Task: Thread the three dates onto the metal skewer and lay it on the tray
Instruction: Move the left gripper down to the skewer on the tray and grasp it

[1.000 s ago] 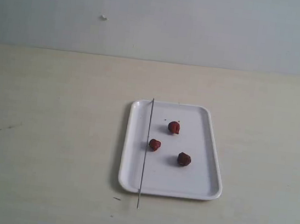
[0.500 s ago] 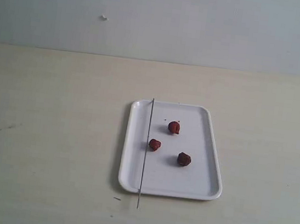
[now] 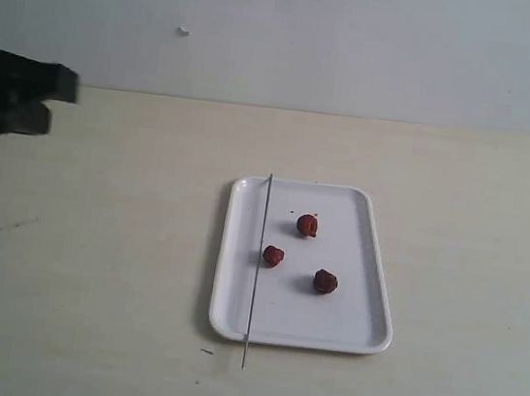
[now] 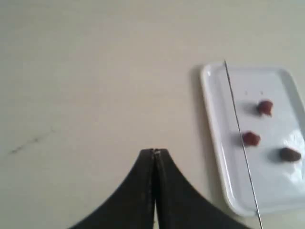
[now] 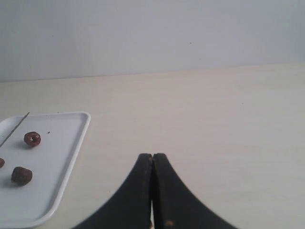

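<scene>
Exterior view shows three dates (image 3: pixel 274 256) loose on the tray (image 3: pixel 377 296), metal skewer (image 3: pixel 257 275) bare, left end effector (image 4: pixel 155 152) and right end effector (image 5: pixel 152 156) closed, empty.

between your left gripper (image 4: pixel 155 152) and the tray (image 4: pixel 217 119) the table (image 4: pixel 95 86) lies open; the skewer (image 4: pixel 236 114) lines the tray's left side.

A white rectangular tray (image 3: pixel 367 314) lies flat on the table. Three loose, wrinkled reddish-brown dates (image 3: pixel 274 256) sit mid-tray. A thin metal skewer (image 3: pixel 255 285) lies along its left edge, overhanging the near rim.
</scene>
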### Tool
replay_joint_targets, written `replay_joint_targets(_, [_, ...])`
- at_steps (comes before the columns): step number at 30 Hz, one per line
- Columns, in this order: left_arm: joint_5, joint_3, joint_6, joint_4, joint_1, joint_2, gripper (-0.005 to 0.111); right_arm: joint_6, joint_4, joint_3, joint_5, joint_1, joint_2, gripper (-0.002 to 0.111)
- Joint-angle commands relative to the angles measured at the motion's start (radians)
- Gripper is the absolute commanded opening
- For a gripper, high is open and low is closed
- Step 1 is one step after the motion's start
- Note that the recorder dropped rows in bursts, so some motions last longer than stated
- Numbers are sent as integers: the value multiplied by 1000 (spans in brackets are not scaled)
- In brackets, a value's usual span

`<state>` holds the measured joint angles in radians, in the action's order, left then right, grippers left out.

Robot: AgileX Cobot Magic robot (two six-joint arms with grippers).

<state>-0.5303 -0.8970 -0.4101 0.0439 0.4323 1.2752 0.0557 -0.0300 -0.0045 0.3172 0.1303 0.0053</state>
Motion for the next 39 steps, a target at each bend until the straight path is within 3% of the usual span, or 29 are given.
replay_joint_targets(1, [-235,-202,33,-8,140,225,0,-2,4,4,-5,5,-5,0])
replay_joint_targets(8, [-447,-515,72,-8,258,537,3,-2,4,4,-5,5,-5,0])
replay_joint_targets(15, [-504,-683,78,-93,290,733,32,-2,4,4,-5,5,-5,0])
replay_joint_targets(20, [-504,-719,96,-184,290,807,42,-2,4,4,-5,5,-5,0])
replay_joint_targets(39, [-365,-719,96,-273,290,932,42,-2,4,4,-5,5,-5,0])
